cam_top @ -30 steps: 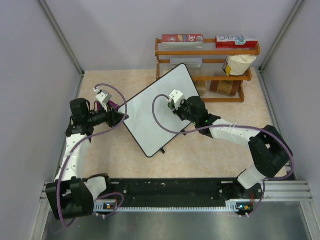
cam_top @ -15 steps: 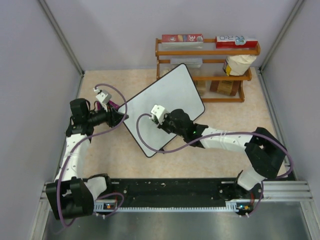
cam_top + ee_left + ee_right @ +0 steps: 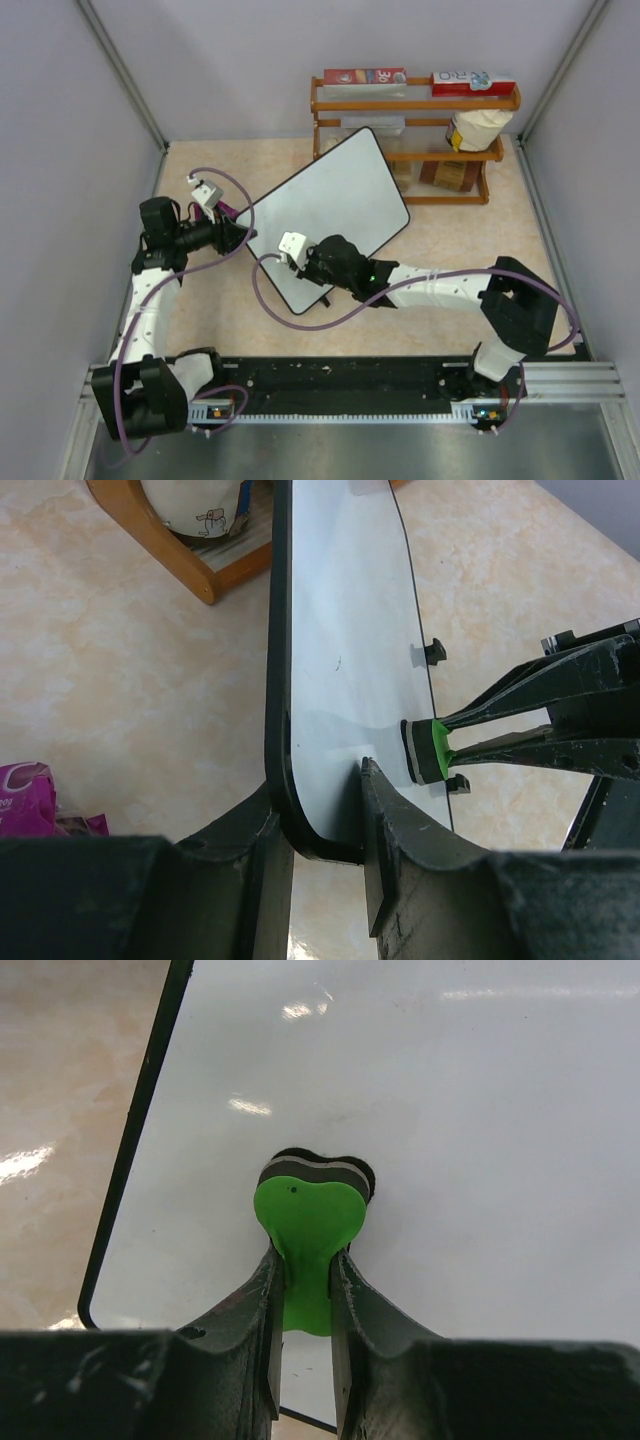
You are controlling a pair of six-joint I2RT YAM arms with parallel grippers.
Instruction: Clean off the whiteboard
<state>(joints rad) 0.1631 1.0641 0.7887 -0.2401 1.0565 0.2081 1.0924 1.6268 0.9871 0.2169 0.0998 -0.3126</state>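
Nearest to me, the right gripper (image 3: 312,264) is reaching in across the near corner of the whiteboard (image 3: 335,195), its fingers squeezing tight on the stem of a small green eraser (image 3: 308,1222). The eraser's dark pad is pressing flat against the glossy white face, close to the black frame at the left. A little farther out and to the left, the left gripper (image 3: 240,238) is clamping the board's left corner, one finger on each side of the black edge (image 3: 280,780). The board is sitting diagonally in the middle of the table (image 3: 450,250), and its surface is showing no writing that I can make out. Its far corner is reaching up in front of the wooden rack (image 3: 415,100), which is standing against the back wall and carrying two boxes along its top and a pale bag (image 3: 475,128) below.
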